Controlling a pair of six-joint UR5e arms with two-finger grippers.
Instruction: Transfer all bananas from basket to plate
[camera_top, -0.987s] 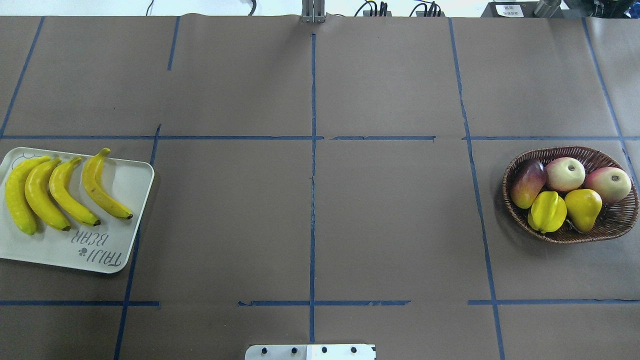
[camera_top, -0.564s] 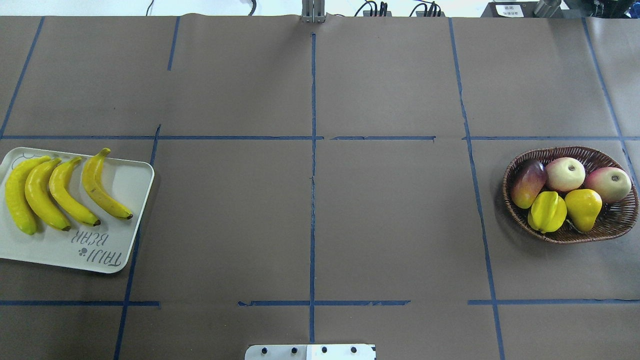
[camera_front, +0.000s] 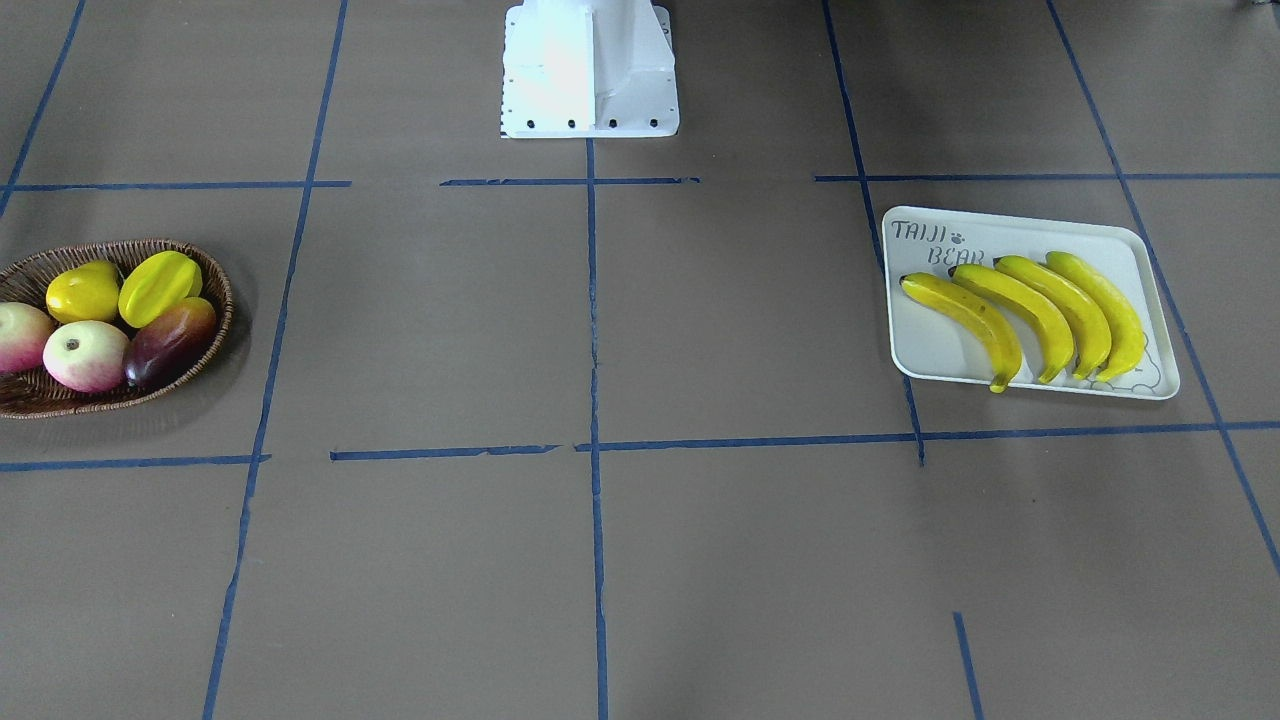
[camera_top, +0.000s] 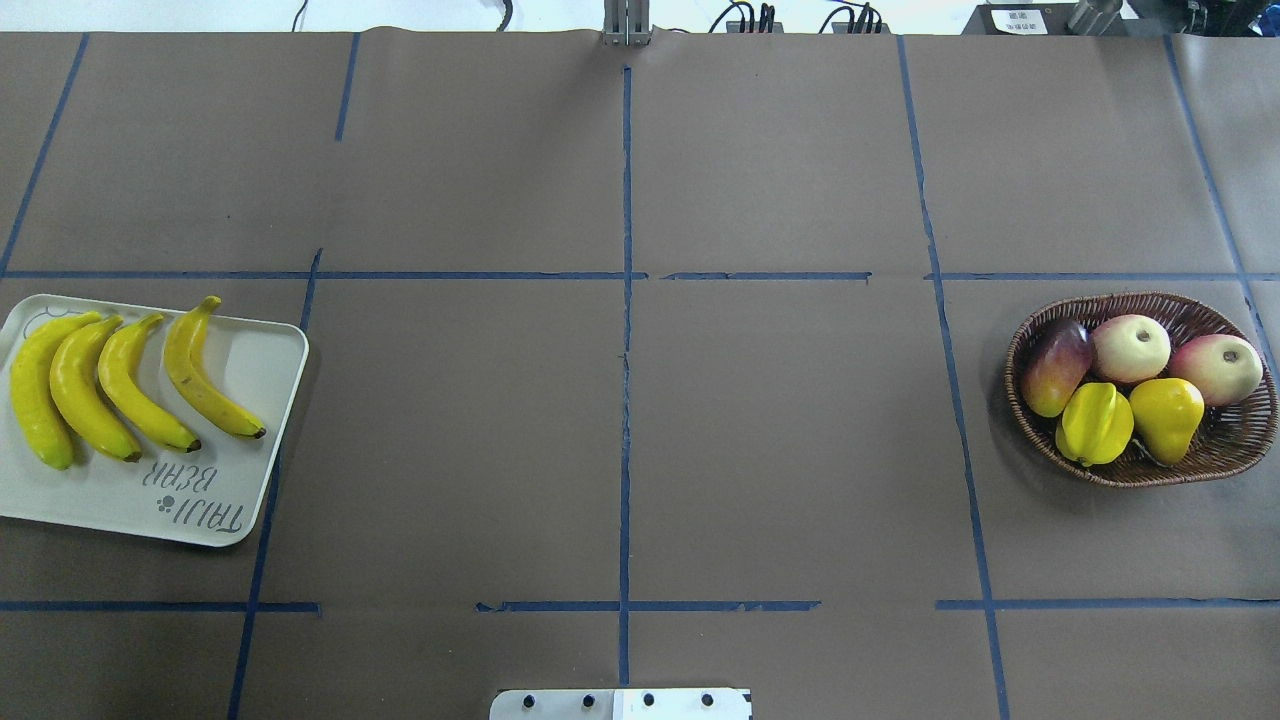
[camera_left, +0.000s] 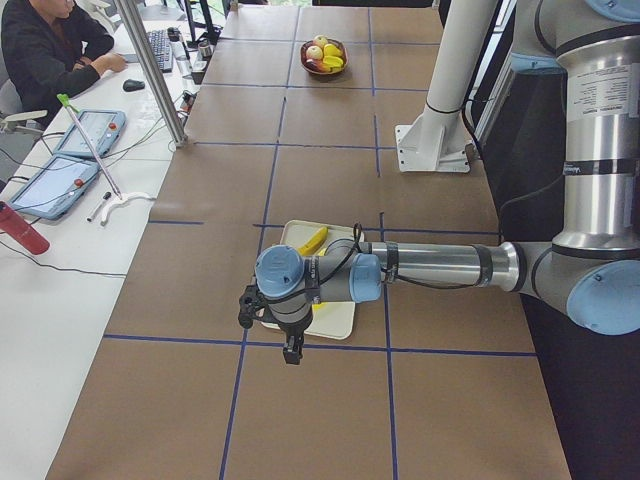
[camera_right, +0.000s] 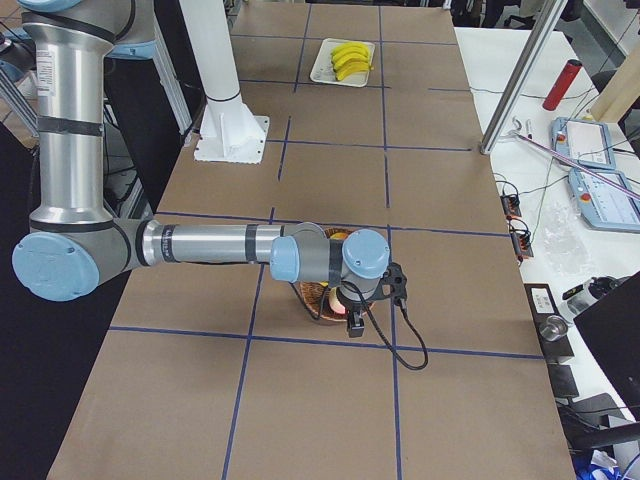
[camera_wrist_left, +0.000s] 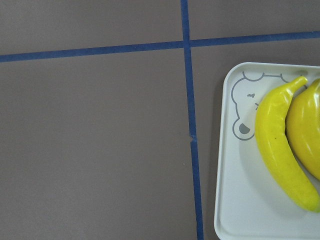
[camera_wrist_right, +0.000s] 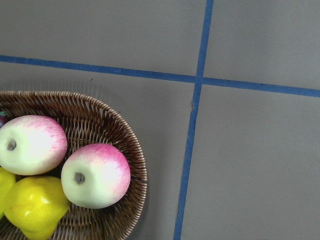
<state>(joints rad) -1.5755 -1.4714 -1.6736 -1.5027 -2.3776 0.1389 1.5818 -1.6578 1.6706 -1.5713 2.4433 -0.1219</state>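
Four yellow bananas (camera_top: 130, 385) lie side by side on the pale plate (camera_top: 255, 370) with the bear lettering, at the table's left end; they also show in the front view (camera_front: 1020, 310) on the plate (camera_front: 930, 350). The left wrist view shows two bananas (camera_wrist_left: 280, 155) on the plate's corner (camera_wrist_left: 240, 210). The wicker basket (camera_top: 1012, 350) at the right end holds no banana. My left gripper (camera_left: 292, 350) hangs high beside the plate; my right gripper (camera_right: 352, 322) hangs over the basket (camera_right: 315, 300). I cannot tell whether either is open or shut.
The basket holds a starfruit (camera_top: 1095, 422), a yellow pear (camera_top: 1165, 415), two pink-white apples (camera_top: 1130, 347) and a mango (camera_top: 1058, 365). The white robot base (camera_front: 590, 70) stands at the table's near middle edge. An operator (camera_left: 40, 50) sits at a side desk with tablets.
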